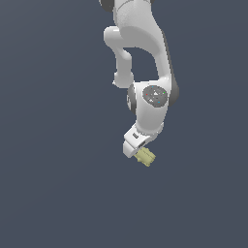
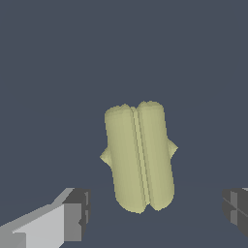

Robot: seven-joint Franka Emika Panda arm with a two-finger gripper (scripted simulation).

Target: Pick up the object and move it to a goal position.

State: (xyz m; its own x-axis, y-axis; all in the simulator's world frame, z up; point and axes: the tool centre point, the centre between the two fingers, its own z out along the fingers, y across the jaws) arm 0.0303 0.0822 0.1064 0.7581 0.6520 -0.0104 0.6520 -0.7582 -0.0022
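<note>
The object (image 2: 139, 156) is a small pale yellow-green oblong block with two rounded ridges along its length and small lumps on its sides. In the wrist view it lies on the dark surface between my two fingertips (image 2: 77, 213), which stand wide apart on either side without touching it. My gripper (image 2: 155, 213) is open. In the exterior view the object (image 1: 146, 157) shows just beside the lower end of the white gripper (image 1: 136, 145), whose fingers are mostly hidden behind the hand.
The white arm (image 1: 145, 58) reaches down from the top of the exterior view. The flat dark blue-grey surface (image 1: 58, 184) spreads all around, with no other object in view.
</note>
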